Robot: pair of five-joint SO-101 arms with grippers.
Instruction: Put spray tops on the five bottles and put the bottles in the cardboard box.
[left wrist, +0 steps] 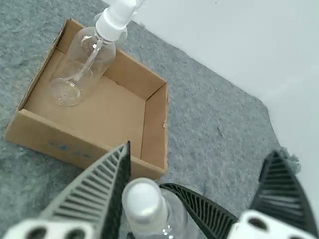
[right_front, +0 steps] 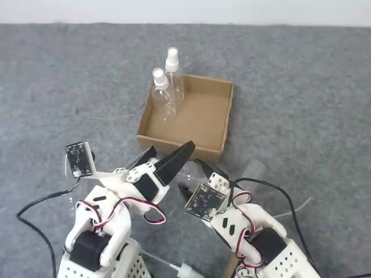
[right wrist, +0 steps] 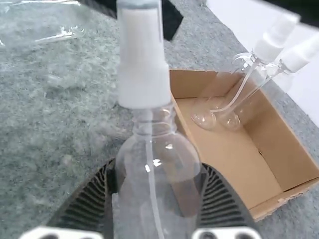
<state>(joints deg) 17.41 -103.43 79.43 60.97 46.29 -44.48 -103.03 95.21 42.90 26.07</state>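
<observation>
Standing on the grey counter point(right_front: 301, 87), the cardboard box point(right_front: 214, 124) holds two capped bottles point(right_front: 164, 95) in its far corner, with the left claw point(right_front: 174, 146) just beside its near wall. From the left wrist, that claw gapes wide around a spray top point(left wrist: 143, 201). From the right wrist, the right claw point(right wrist: 157, 199) clamps a third bottle point(right wrist: 157, 164) near the box.

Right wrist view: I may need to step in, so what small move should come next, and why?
Probably close the left claw on the white spray top to seat it. That claw stands open astride the top, while the right claw is shut on the clear plastic bottle beneath it; whether the top is tight cannot be told.
</observation>
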